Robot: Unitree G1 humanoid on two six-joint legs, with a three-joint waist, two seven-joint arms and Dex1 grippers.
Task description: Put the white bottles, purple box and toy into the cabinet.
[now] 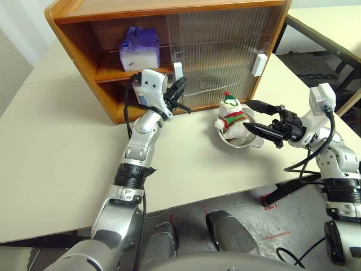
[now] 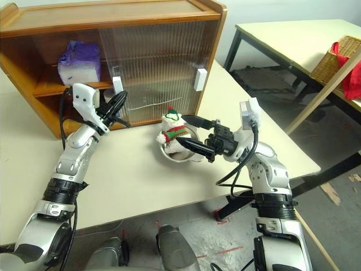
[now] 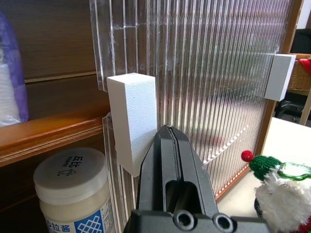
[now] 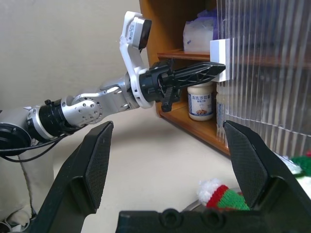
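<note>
Snowman toy sits in a round steel bowl on the cream table, near the front right corner of the cabinet and not yet inside it. It wears a red-and-green hat and a striped scarf.

On the cabinet's upper shelf, in the open left half, rests the purple box, a soft lavender tissue pack with a white side. Below it on the bottom level stands one white bottle, a squat jar with a white lid and a blue-and-white label; the right wrist view shows what may be a second jar just behind the edge of the ribbed door, but I cannot tell for sure.

Both ribbed translucent sliding doors cover the right half of the cabinet, each with a white block handle.

The left gripper has its two black fingers pressed together, holding nothing, with the tips right at the nearer white handle; whether they touch it is unclear.

The right gripper points toward the left with its fingers spread wide, one on each side of the bowl's right edge, beside the toy without clasping it.
</note>
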